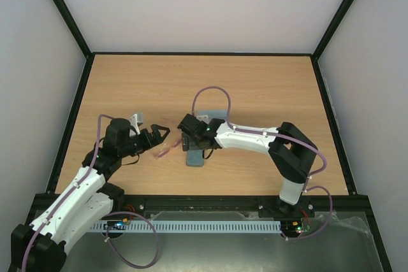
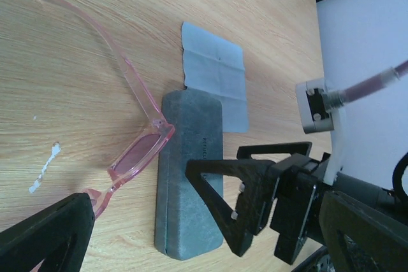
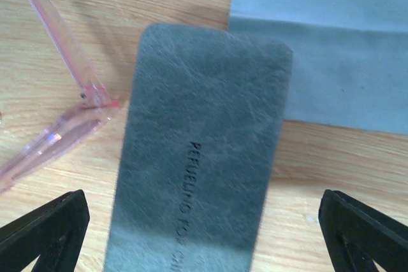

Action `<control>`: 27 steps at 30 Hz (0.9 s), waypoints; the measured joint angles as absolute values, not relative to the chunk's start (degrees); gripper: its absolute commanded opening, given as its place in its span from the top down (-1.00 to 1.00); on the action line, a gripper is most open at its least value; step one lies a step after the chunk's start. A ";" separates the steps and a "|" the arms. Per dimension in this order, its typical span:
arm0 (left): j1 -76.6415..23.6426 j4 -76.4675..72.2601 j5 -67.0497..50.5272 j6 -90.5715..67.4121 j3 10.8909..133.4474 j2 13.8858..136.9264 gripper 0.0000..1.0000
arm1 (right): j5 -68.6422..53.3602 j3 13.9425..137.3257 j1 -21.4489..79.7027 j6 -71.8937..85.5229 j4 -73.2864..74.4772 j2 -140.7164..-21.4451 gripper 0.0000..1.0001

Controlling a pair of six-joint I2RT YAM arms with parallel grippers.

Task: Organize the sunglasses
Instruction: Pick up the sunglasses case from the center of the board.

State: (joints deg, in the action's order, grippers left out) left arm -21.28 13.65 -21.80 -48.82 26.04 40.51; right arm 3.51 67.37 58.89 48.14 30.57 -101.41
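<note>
The sunglasses [image 1: 166, 151], pink translucent with one arm unfolded, lie on the table just left of the closed grey-blue case [image 1: 195, 157]. In the left wrist view the sunglasses [image 2: 137, 154] touch the case [image 2: 191, 176] at one corner. My left gripper [image 1: 159, 137] is open and empty, and its left finger [image 2: 44, 237] is close to the frame's near end. My right gripper [image 1: 193, 141] is open and hovers over the case [image 3: 204, 144], with a finger on either side. The sunglasses [image 3: 54, 139] show at the left of the right wrist view.
A flat light-blue cloth [image 1: 218, 115] lies just beyond the case, its near edge tucked against the case's far end; it also shows in the wrist views [image 2: 217, 68] [image 3: 319, 49]. The two grippers are close together. Black frame rails border the table.
</note>
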 measured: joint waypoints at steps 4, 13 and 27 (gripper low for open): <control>-20.58 13.63 -23.16 -48.16 25.65 40.07 -0.99 | 4.62 70.57 59.29 48.53 31.40 -104.20 -0.90; -19.49 13.76 -25.28 -47.40 24.12 37.93 -0.99 | 6.87 72.58 59.66 49.78 33.58 -106.26 -0.71; -18.11 15.00 -26.83 -46.52 23.22 35.99 -0.99 | 7.25 73.03 60.27 50.19 34.06 -108.95 -0.63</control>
State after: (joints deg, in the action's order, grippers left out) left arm -18.11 15.00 -26.83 -46.52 23.22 35.99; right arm 7.25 73.03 60.27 50.19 34.06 -108.95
